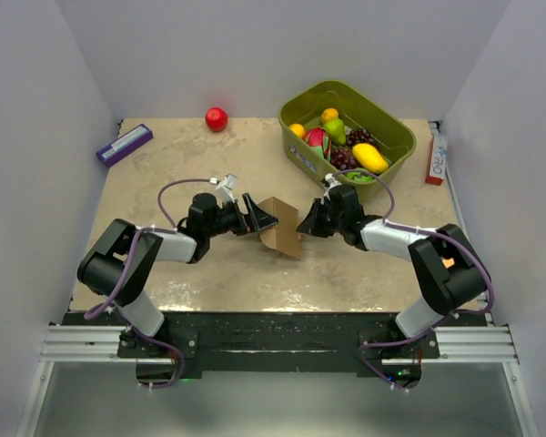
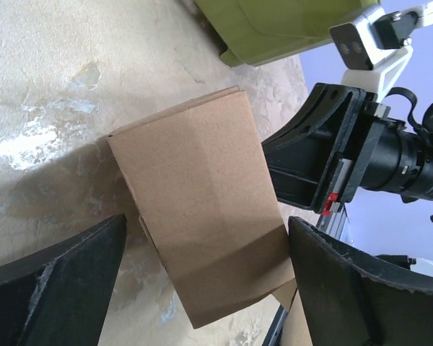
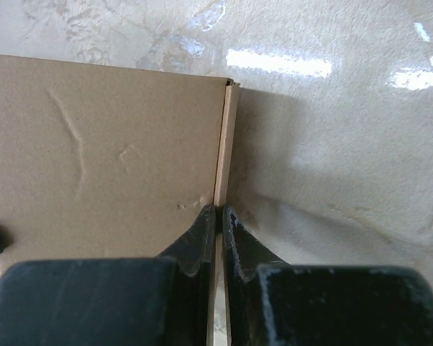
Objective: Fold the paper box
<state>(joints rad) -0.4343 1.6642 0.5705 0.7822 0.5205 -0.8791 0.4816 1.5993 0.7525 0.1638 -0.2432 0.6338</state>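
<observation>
The paper box (image 1: pixel 280 235) is plain brown cardboard, partly folded, and stands in the middle of the table between both grippers. My left gripper (image 1: pixel 259 218) is open just left of it. In the left wrist view a cardboard panel (image 2: pixel 202 209) lies between the wide-apart fingers (image 2: pixel 58 281) of the left gripper (image 2: pixel 207 223), and it touches neither that I can see. My right gripper (image 1: pixel 308 221) is shut on the box's right side. In the right wrist view the right gripper (image 3: pixel 219 210) pinches the thin upright edge of a cardboard wall (image 3: pixel 108 144). The right gripper (image 2: pixel 310 151) also shows beyond the box in the left wrist view.
A green bin (image 1: pixel 296 105) full of toy fruit sits at the back right, close behind the right gripper. A red ball (image 1: pixel 217 118) lies at the back centre. There is a purple-and-white flat box (image 1: pixel 125 144) at the back left and a red-and-white slim box (image 1: pixel 436 157) at the right wall.
</observation>
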